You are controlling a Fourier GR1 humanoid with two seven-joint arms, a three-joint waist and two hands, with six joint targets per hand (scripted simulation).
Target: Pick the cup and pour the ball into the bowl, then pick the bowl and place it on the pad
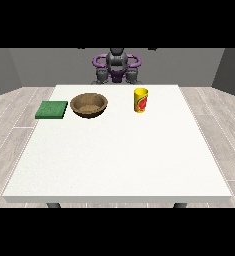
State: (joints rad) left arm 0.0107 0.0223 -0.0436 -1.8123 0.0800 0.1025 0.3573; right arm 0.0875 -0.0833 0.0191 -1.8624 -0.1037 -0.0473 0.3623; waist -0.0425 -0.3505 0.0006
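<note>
Both hands were tucked by the robot's torso, well behind the bowl; whether the fingers were clenched could not be told.

On the table, the pad is lying at the view's left, the bowl is sitting just beside it toward the middle, and the cup is standing upright farther right, well apart from the bowl
</note>
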